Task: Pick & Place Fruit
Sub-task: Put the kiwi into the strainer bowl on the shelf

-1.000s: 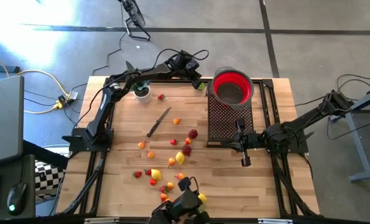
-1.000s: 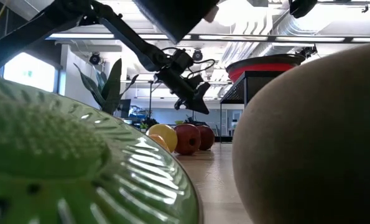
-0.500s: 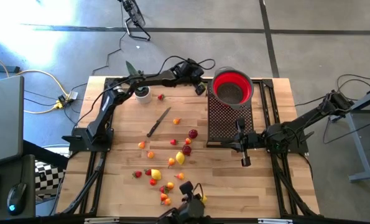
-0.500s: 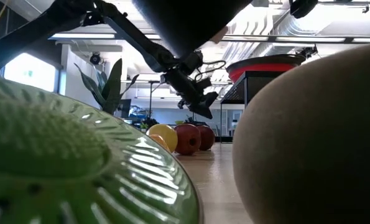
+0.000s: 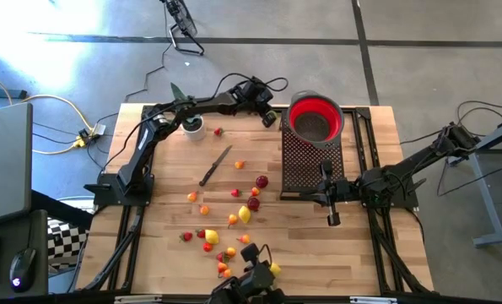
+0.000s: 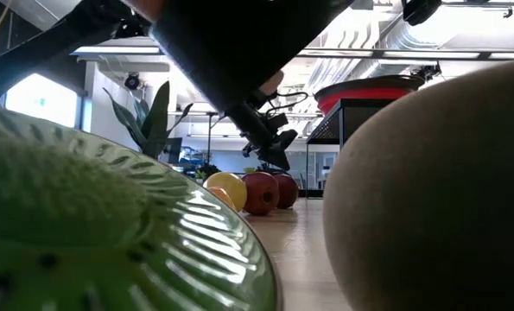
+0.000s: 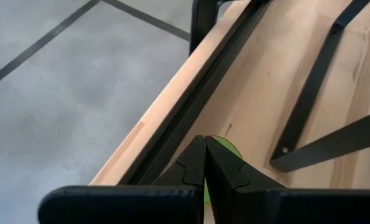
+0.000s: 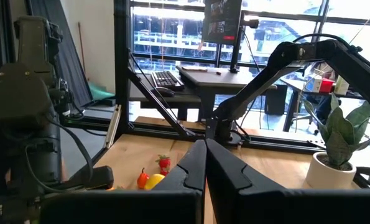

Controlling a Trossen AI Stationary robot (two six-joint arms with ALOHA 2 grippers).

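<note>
My left gripper (image 5: 269, 119) reaches to the table's far edge, just left of the red bowl (image 5: 315, 118), and is shut. In the left wrist view a green fruit (image 7: 227, 147) lies on the wood right behind the shut fingertips (image 7: 204, 142). More small fruits lie mid-table, such as a red one (image 5: 261, 181) and a yellow one (image 5: 244, 214), and others near the front edge (image 5: 210, 238). My right gripper (image 5: 333, 219) waits shut, level, beside the black stand (image 5: 311, 165). My left gripper's shut fingertips slant down from the table's left side to the near side of the green fruit (image 7: 219, 142), which rests on the table. The fingers themselves hide the meeting point, so I cannot tell whether they touch it.
The red bowl sits on top of the black perforated stand. A potted plant in a white pot (image 5: 191, 125) and a knife (image 5: 216, 165) lie left of mid-table. Black frame rails (image 7: 309, 106) run along the far edge. A dark shape (image 5: 249, 283) sits at the near edge.
My left gripper has tipped further downward and sunk a little toward the table beside the bowl's stand, staying shut. The dark shape at the near edge has shifted about.
</note>
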